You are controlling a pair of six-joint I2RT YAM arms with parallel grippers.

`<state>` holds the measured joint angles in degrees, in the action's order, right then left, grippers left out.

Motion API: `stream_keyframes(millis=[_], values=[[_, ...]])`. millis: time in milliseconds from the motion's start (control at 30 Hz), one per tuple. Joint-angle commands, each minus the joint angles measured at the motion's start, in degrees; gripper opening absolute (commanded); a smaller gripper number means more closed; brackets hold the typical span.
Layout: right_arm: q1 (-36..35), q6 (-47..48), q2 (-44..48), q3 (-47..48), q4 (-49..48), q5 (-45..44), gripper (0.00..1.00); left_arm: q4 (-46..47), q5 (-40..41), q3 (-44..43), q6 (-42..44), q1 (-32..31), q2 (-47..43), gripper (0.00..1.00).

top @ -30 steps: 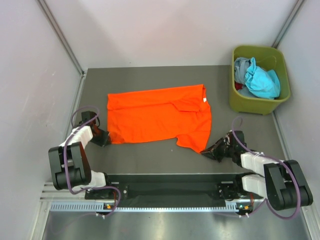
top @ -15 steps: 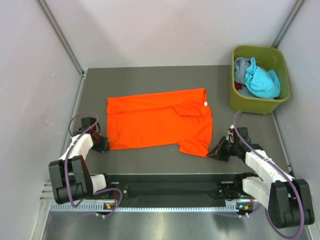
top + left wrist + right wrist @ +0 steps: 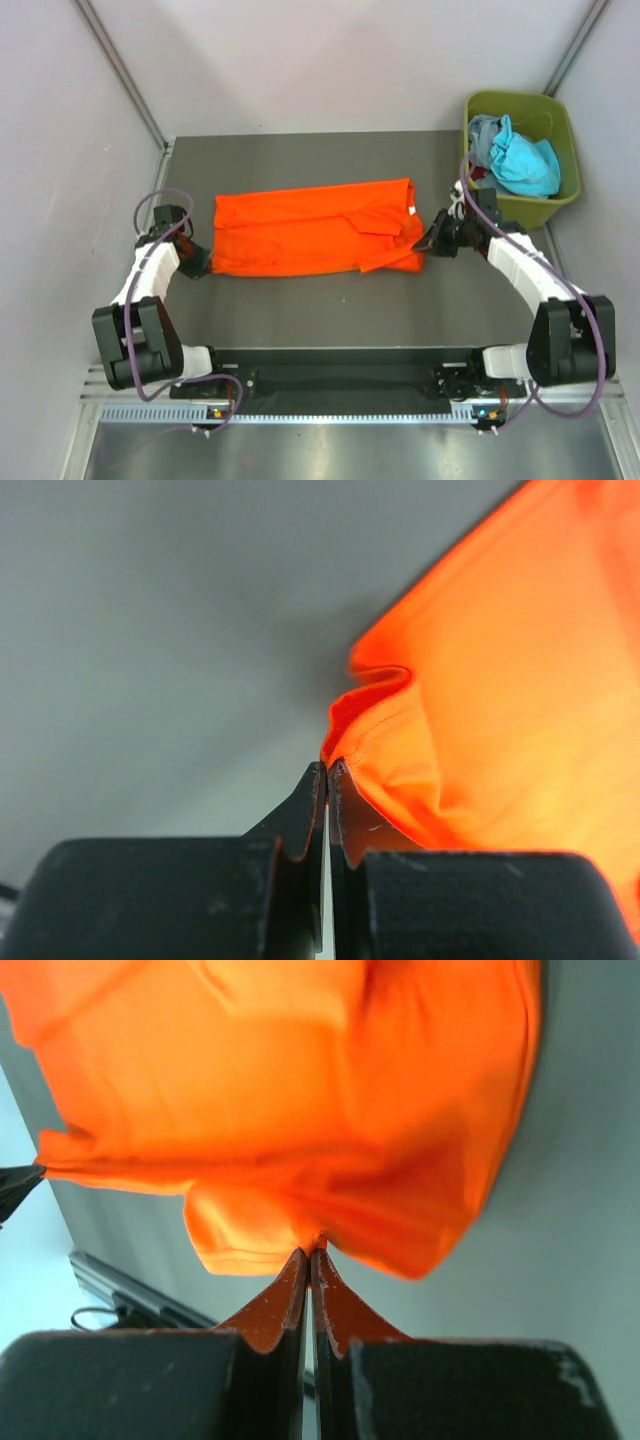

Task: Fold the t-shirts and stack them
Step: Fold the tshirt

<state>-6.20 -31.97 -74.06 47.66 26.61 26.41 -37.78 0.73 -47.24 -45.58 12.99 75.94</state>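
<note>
A bright orange t-shirt lies across the middle of the dark table, its near half lifted and doubled over towards the far side; a small white neck label shows near its right end. My left gripper is shut on the shirt's near left corner. My right gripper is shut on the shirt's right edge, which hangs from the fingertips. Teal-blue and grey t-shirts are bunched in the olive-green bin at the back right.
The bin stands close behind the right arm. Grey walls close in the table on the left, back and right. The arms' base rail runs along the near edge.
Both grippers have carried the shirt's near edge away from the bases towards the far side, folding the shirt into a narrower band. The right gripper moved farthest, up next to the bin.
</note>
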Motion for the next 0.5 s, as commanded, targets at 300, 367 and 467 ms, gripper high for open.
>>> stream_keyframes(millis=[300, 367, 467], values=[[0.5, 3.8, -21.1, 26.4, 2.0, 1.5, 0.00, 1.9, -4.2, -19.7, 3.8, -0.4, 17.2, 0.00], [0.5, 4.7, -24.0, 31.5, 3.6, 2.4, 0.00, 2.2, -4.4, -21.0, 3.7, -0.5, 19.7, 0.00], [0.5, 6.1, -29.7, 37.8, 6.4, 4.1, 0.00, 1.7, -5.0, -24.1, 4.0, -0.4, 23.1, 0.00]])
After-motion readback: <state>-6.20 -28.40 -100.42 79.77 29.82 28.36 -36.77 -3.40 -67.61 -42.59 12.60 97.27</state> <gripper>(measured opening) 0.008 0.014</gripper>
